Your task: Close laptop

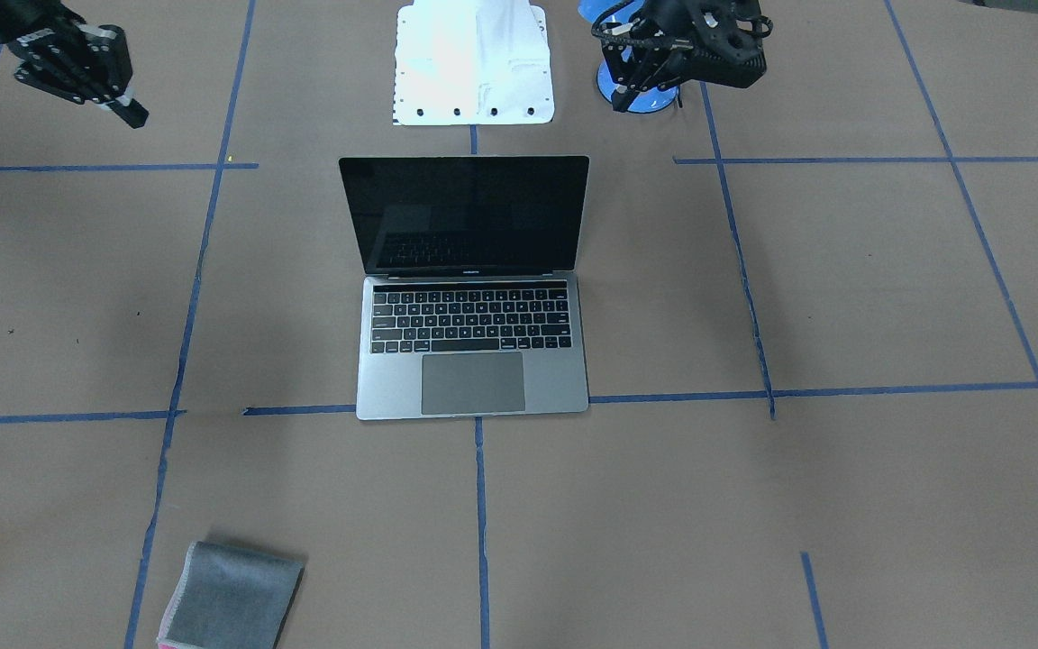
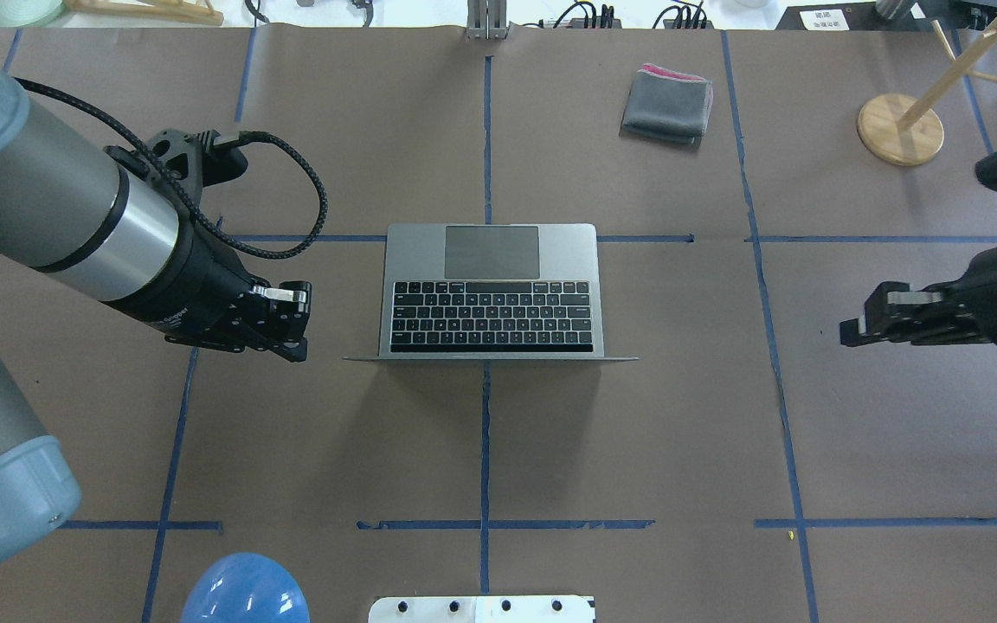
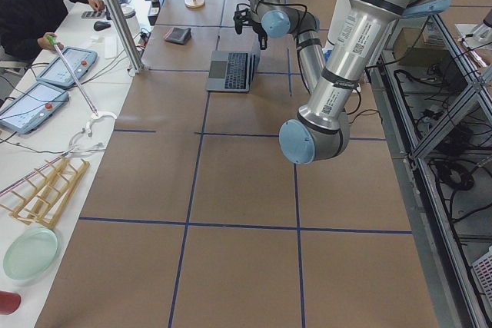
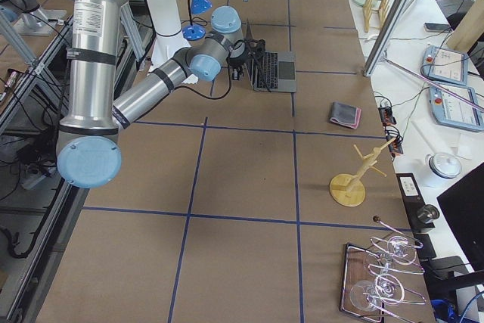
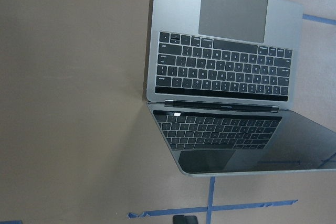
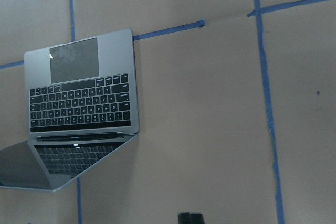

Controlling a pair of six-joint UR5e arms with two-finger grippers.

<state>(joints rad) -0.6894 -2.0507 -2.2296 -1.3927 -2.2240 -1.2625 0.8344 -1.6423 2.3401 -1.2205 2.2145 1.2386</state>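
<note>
— What do we have underneath?

— We see a wide table (image 2: 637, 433) covered in brown paper and crossed by blue tape lines (image 2: 485, 450). White benches run along its far side, and a person in black (image 3: 38, 5) sits at one of them.

— And where is our target?

— The thin space-grey metal laptop (image 2: 492, 294) lies open at the table's centre. Its black screen stands upright, with the hinge on the robot's side. It sits between the two pincers. The left gripper (image 2: 286, 324) hovers just beside the lid's left end without touching it, and the right gripper (image 2: 862, 327) hangs well apart. In each wrist view we see one dark tip at bottom centre, so we read both as clenched on nothing.

— Any containers?

— A dark rectangular tray (image 4: 349, 293) on the brown paper holds clear wiry pieces that we cannot identify. A folded grey cloth (image 2: 667, 104) and a wooden peg stand (image 2: 899, 130) rest on the paper beyond the laptop.
</note>
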